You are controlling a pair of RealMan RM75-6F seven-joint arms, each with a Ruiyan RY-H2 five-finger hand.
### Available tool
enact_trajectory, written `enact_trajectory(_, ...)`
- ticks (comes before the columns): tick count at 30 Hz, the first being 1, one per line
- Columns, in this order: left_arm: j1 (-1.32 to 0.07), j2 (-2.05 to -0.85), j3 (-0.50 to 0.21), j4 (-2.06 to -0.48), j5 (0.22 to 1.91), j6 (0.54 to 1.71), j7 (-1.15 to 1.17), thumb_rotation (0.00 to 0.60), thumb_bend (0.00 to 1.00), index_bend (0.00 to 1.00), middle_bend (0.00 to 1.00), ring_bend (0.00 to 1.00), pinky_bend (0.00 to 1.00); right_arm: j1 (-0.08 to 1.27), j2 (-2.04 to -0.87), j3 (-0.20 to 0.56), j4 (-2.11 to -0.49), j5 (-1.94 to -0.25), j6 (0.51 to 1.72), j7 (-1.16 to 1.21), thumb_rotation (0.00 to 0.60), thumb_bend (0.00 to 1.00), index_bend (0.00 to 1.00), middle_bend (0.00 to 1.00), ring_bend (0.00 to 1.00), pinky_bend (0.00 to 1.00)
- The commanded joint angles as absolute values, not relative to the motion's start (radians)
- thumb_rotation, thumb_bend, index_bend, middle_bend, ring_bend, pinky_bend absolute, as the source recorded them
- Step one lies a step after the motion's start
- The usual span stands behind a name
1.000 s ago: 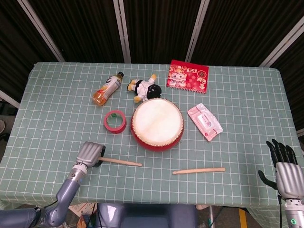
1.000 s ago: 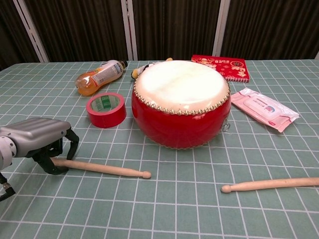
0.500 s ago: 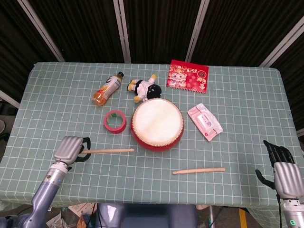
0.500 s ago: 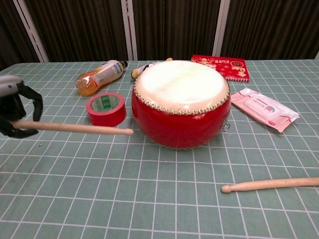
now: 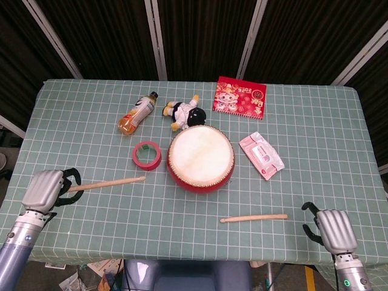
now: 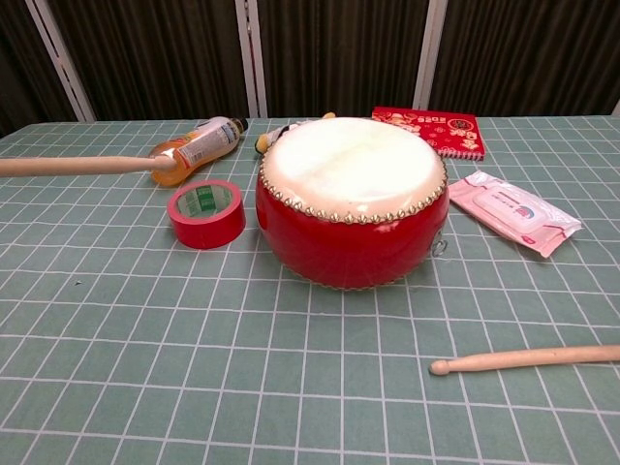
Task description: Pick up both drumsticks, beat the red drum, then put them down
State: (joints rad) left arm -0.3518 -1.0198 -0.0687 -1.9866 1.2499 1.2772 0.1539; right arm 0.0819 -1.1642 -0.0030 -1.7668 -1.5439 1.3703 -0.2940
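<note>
My left hand (image 5: 43, 189) holds one drumstick (image 5: 106, 183); right hand (image 5: 334, 229), fingers curled, empty. Second drumstick (image 5: 253, 217) lies near edge — may roll off.

Even, bright overhead light; soft, short shadows beneath the drum (image 6: 351, 201). Both views sharp, with no glare; the backdrop behind the drum stays dark.

The desk (image 5: 315, 121) is covered in pale green cloth ruled with a white grid. The drum (image 5: 200, 159) is red-bodied, with a cream skin edged by pale studs. Both drumsticks (image 5: 107, 183) (image 5: 253, 217) are of light natural wood. The tape roll (image 5: 147, 155) is red with a green inner face. The booklet (image 5: 239, 96) is red, the wipes pack (image 5: 261, 155) pink, the bottle (image 5: 137, 113) orange.
</note>
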Motion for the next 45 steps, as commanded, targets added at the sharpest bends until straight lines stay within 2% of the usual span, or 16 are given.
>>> enact_trajectory(1, -0.332, -1.009, -0.063, -1.978, 1.272, 1.296, 0.130, 0.600, 0.60, 0.76, 1.00, 1.00, 1.00, 0.111, -1.233, -0.017, -1.808, -1.502, 1.300, -0.430, 0.600, 0.32, 0.42, 1.00, 1.00, 1.00)
enact_trajectory(10, -0.313, -0.996, -0.068, -1.958, 1.285, 1.297, 0.064, 0.600, 0.60, 0.76, 1.00, 1.00, 1.00, 0.144, -1.363, 0.011, -1.793, -1.407, 1.257, -0.581, 0.600, 0.32, 0.46, 1.00, 1.00, 1.00)
enact_trajectory(19, -0.314, -0.992, -0.075, -1.943, 1.279, 1.274, 0.046, 0.600, 0.60, 0.76, 1.00, 1.00, 1.00, 0.171, -1.464, 0.033, -1.701, -1.363, 1.251, -0.633, 0.600, 0.32, 0.47, 1.00, 1.00, 1.00)
enact_trajectory(28, -0.315, -0.994, -0.079, -1.940, 1.279, 1.264, 0.047, 0.600, 0.60, 0.76, 1.00, 1.00, 1.00, 0.193, -1.511, 0.060, -1.641, -1.294, 1.229, -0.640, 0.600, 0.32, 0.47, 1.00, 1.00, 1.00)
enact_trajectory(45, -0.308, -0.985, -0.078, -1.958, 1.295, 1.259, 0.049, 0.600, 0.60, 0.76, 1.00, 1.00, 1.00, 0.221, -1.557, 0.051, -1.558, -1.257, 1.208, -0.647, 0.600, 0.31, 0.49, 1.00, 1.00, 1.00)
